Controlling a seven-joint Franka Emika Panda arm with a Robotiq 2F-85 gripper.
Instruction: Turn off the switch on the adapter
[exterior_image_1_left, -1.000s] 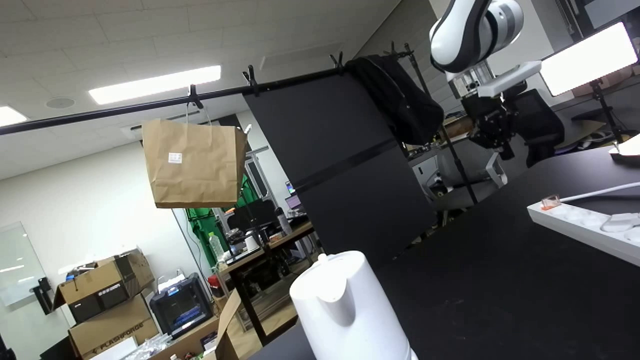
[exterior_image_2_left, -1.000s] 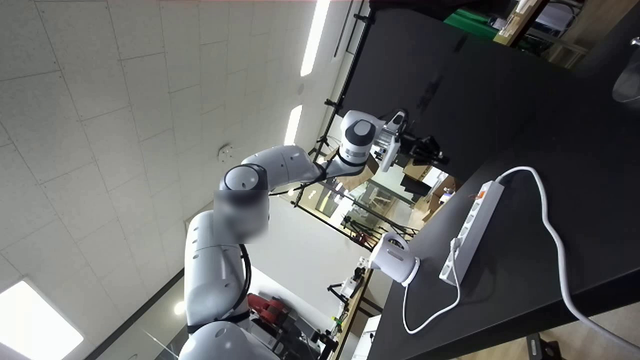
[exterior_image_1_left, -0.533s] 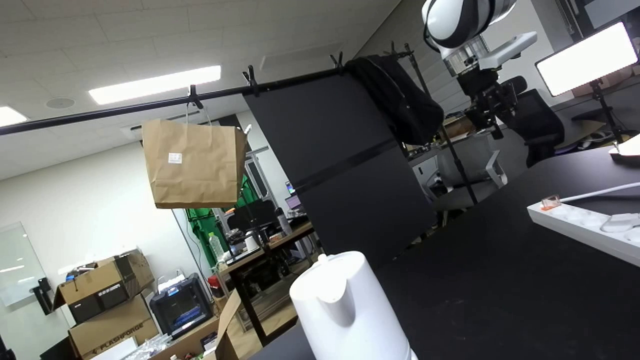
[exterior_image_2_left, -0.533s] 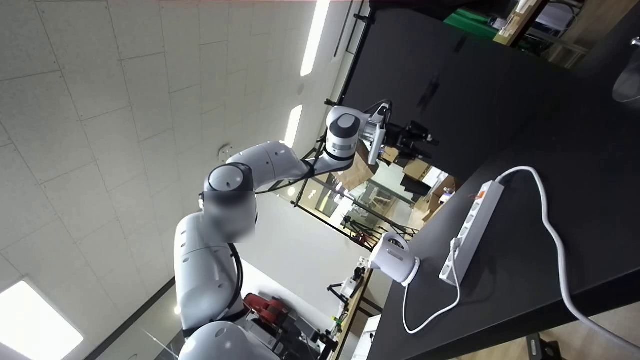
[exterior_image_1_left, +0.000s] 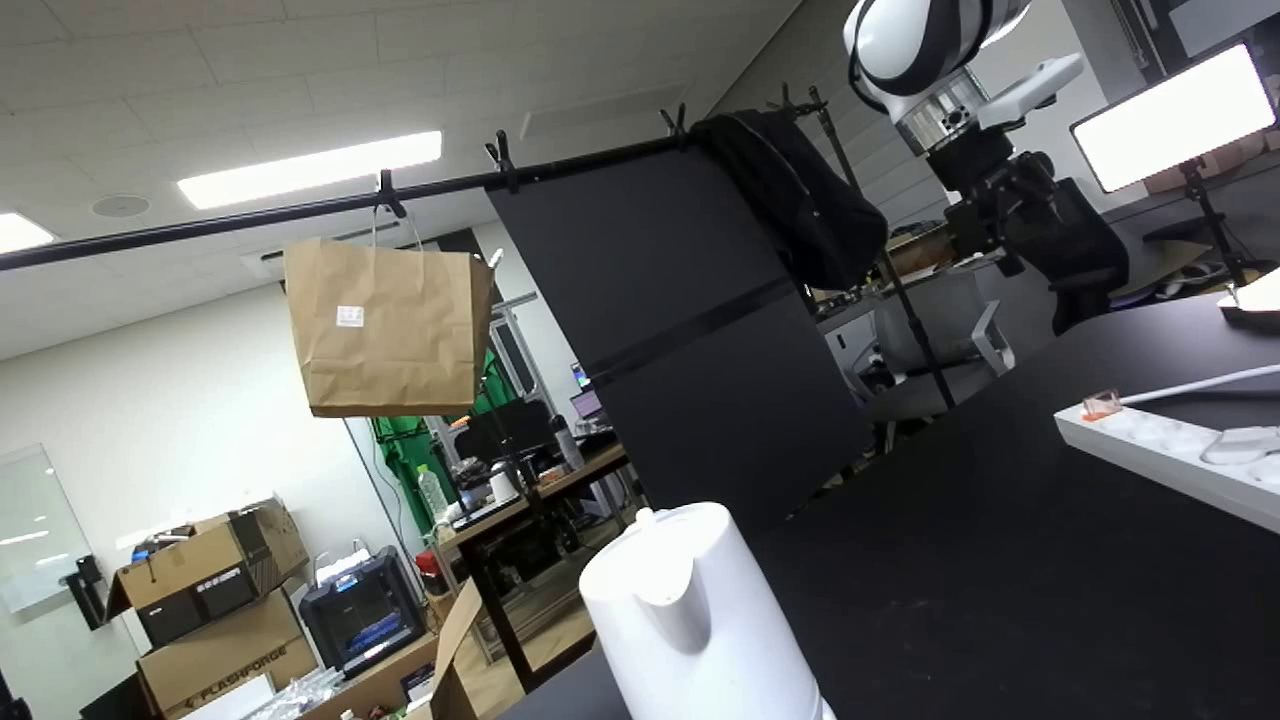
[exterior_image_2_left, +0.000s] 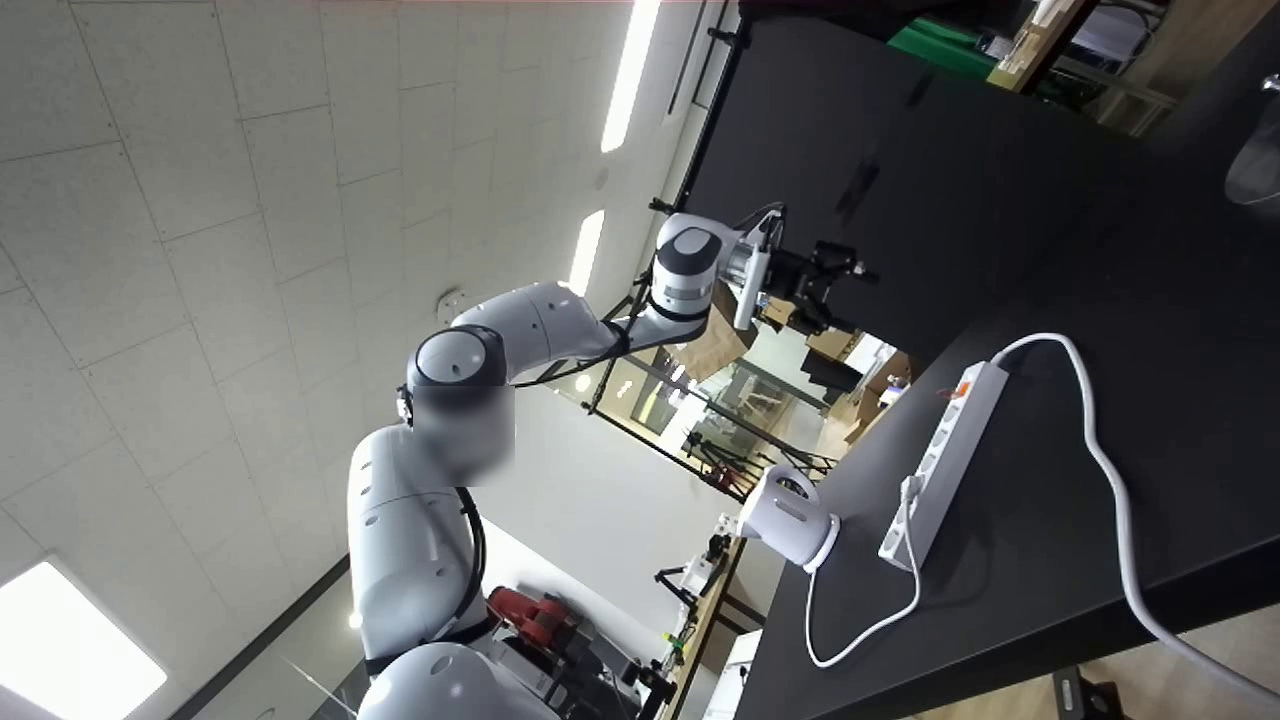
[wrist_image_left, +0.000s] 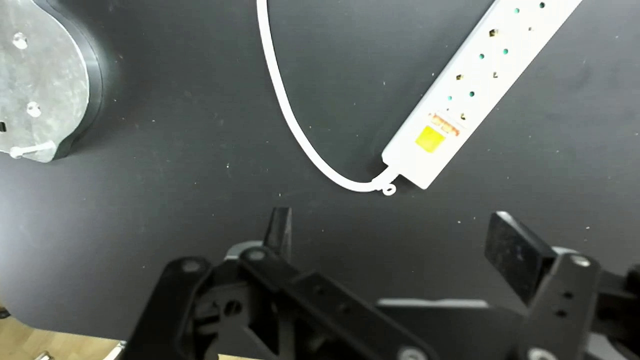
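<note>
The adapter is a long white power strip (exterior_image_2_left: 950, 460) on the black table, seen in all views. Near its corded end is the switch, orange in an exterior view (exterior_image_2_left: 963, 388) and bright yellow in the wrist view (wrist_image_left: 430, 139). Whether it is on or off I cannot tell. My gripper (wrist_image_left: 390, 225) stands wide open with nothing between its fingers. In both exterior views the gripper (exterior_image_2_left: 856, 302) hangs in the air, well above the table and apart from the adapter. In the wrist view the adapter's corded end lies just beyond the fingertips.
A white kettle (exterior_image_2_left: 788, 516) stands on the table, its cord leading to a plug (exterior_image_2_left: 910, 488) in the adapter. The adapter's thick white cable (exterior_image_2_left: 1100, 450) curves towards the table edge. A round grey metal base (wrist_image_left: 42, 80) sits at the left of the wrist view.
The gripper's fingers have spread apart from nearly together. The arm drew back and slightly up in an exterior view during the first half second. Adapter and kettle have stayed put.
</note>
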